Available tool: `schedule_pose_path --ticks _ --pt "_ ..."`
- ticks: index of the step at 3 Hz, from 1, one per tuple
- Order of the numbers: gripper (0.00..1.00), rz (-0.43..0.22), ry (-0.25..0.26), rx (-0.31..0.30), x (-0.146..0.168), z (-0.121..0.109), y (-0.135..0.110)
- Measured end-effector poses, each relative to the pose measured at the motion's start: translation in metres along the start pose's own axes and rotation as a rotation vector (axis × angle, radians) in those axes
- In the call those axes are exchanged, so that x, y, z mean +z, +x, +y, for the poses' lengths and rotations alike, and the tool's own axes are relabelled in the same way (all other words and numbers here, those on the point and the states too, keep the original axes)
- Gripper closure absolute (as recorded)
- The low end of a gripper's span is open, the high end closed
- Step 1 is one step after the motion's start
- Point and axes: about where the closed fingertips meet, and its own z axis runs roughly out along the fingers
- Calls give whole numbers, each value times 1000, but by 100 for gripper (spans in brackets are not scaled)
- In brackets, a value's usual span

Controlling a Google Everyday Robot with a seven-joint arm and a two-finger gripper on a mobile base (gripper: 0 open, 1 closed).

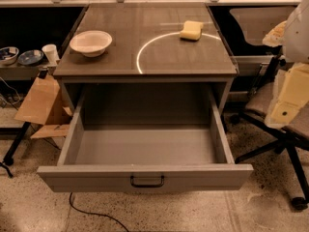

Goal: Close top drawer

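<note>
**A:** Where does the top drawer sit?

**B:** The top drawer (145, 151) is pulled far out of the cabinet (224, 93), toward the camera. Its grey box shows bare inside, and its front panel (87, 178) hangs over the speckled floor (193, 214).

**A:** How will it handle?

**B:** I'd judge it stiff and fairly heavy. It is a wide, deep box, likely on slides. Pushed near the middle it should run straight, but pushed at a corner it may rack and bind. It needs no grip, only a flat press on the front panel just beside the small dark bail handle (147, 181) at its centre. The handle looks hinged, so it is a poor thing to push on.

**A:** And the claw?

**B:** What I take for the claw (287, 105) is at the right edge, in front of the office chair (285, 144) and well apart from the drawer. It is released.

**A:** Anything in the way?

**B:** Nothing that I can see lies between the drawer and its opening. On the counter (120, 18) above, a white bowl (91, 42) sits to the left. A yellow sponge (191, 30) lies further back on the right, on a white arc (145, 50) marked there. Neither is in the drawer's path.

Brown boards (41, 103) lean beside the cabinet's left side. A black cable (91, 211) runs on the floor from under the panel. The chair's legs stand near the drawer's right corner, and that is the side the claw would have to come from.
</note>
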Motion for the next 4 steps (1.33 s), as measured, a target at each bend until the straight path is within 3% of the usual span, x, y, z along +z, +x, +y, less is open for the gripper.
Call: schedule_pose_path --ticks 2,4 --pt "0 -19 14 -1 -3 -1 1" --pt "0 -66 -60 -6 45 22 33"
